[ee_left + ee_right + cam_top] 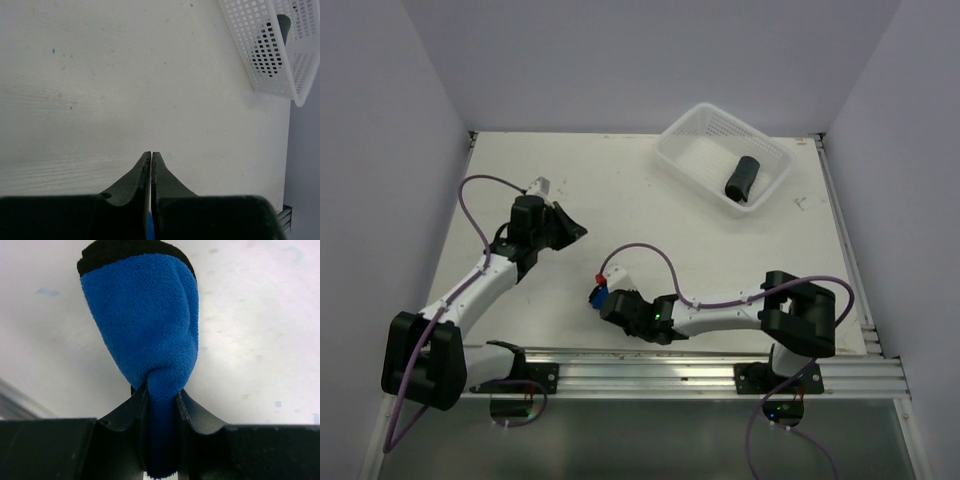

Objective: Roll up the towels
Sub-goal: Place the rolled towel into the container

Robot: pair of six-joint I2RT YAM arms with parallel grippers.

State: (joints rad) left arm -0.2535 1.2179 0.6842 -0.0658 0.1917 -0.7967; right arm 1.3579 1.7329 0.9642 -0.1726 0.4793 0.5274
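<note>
**Top view.** The basket (672, 152) sits at the far right corner of the worktop (650, 215). A dark towel (742, 178) lies inside it as a short roll. The left hand (572, 230) hovers over the left half of the worktop and carries nothing. The right hand (603, 300) is low near the middle of the near edge, with the blue towel (595, 295) at its tip.

**Left wrist view.** The left hand (151, 155) has its jaws drawn together, only a hairline showing between them, over bare worktop (125, 75). The basket (280, 55) lies ahead to the right, and the dark towel (283, 22) shows through its mesh.

**Right wrist view.** The right hand (161, 390) pinches the blue towel (145, 315) by one narrow end. The cloth bulges beyond the jaws as a compact bundle with black edging at its far end. Whether it rests on the worktop (250, 315) cannot be told.

**Step in hand.** One towel appears finished and binned, and the blue one is gathered and gripped. The next move is probably a lift and a carry to the basket. That calls for a firm pinch so the bundle does not unwind, and for height enough to clear the rim.
</note>
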